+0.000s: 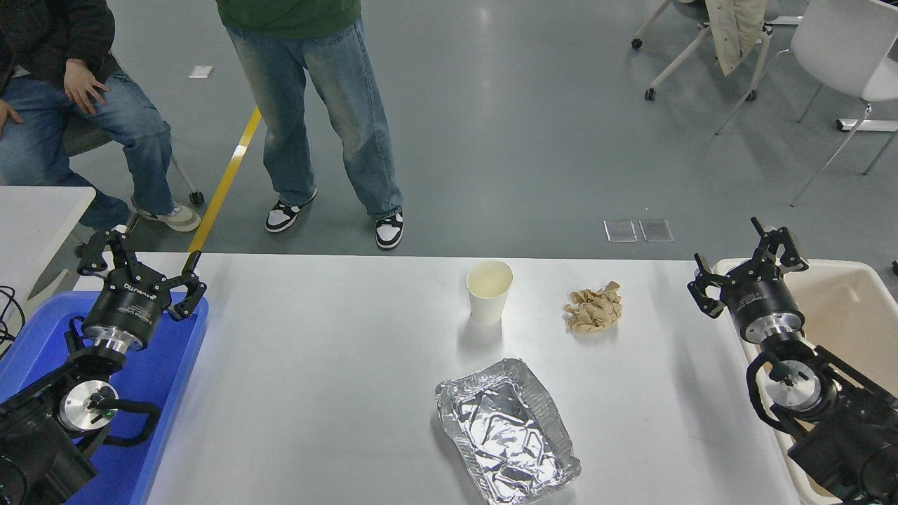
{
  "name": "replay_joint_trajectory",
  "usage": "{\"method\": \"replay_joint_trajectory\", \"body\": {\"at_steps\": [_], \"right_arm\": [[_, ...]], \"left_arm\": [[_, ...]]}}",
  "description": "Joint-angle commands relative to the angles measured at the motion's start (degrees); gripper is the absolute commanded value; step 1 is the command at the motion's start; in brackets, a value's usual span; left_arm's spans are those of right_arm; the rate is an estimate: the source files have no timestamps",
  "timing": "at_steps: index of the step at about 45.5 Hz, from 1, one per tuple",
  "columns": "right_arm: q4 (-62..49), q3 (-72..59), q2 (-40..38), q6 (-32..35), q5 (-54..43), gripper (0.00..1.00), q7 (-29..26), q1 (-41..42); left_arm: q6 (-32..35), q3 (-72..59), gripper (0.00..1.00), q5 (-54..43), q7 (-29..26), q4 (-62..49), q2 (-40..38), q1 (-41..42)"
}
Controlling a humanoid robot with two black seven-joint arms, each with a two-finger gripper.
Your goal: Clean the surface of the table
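I have the right gripper (747, 263) hanging with its fingers spread wide and nothing between them, over the left rim of the cream bin (852, 308) at the table's right end. The left gripper (140, 270) sits parked over the blue tray (165, 393), also splayed open and empty.

The table surface (316, 393) stretches away to the left of my working gripper, its long axis running straight across from one arm to the other, with the short axis pointing out toward the two people (309, 105) at the far side. It is rigid, flat and looks smooth and matte, so I judge that things will slide on it readily; there is nothing on it to grip as such, only to sweep clear.

Three things lie on it. Closest to my right gripper, just to its left, is a crumpled brown paper wad (593, 309): light and soft, I would pinch it anywhere across its bulk. Further left stands a white paper cup (489, 291), upright, mouth up; its contents I cannot tell, so I would close gently on the wall below the rim. Nearer me and left lies a foil tray (506, 429), its long axis on a diagonal. It is thin and will crumple easily, so a rim edge is the place to hold it.
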Motion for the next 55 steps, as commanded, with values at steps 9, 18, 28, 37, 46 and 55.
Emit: {"method": "replay_joint_trajectory", "body": {"at_steps": [9,18,28,37,46,55], "right_arm": [[0.03,0.14,0.11,0.61,0.77,1.00,0.02,-0.40],[0.03,0.05,0.03,0.78,0.77,1.00,0.02,-0.23],[0.56,0.05,-0.33,0.78,0.77,1.00,0.02,-0.40],[0.56,-0.03,-0.50,0.78,0.77,1.00,-0.07,-0.58],[0.82,-0.12,-0.76,0.78,0.77,1.00,-0.86,-0.75],[3.72,-0.21,-1.99,0.78,1.21,1.00,-1.30,-0.84]], "left_arm": [[0.02,0.00,1.00,0.00,0.00,0.00,0.02,0.01],[0.02,0.00,1.00,0.00,0.00,0.00,-0.06,0.01],[0.01,0.00,1.00,0.00,0.00,0.00,0.02,0.01],[0.02,0.00,1.00,0.00,0.00,0.00,-0.06,0.01],[0.02,0.00,1.00,0.00,0.00,0.00,-0.06,0.01],[0.02,0.00,1.00,0.00,0.00,0.00,0.02,0.01]]}}
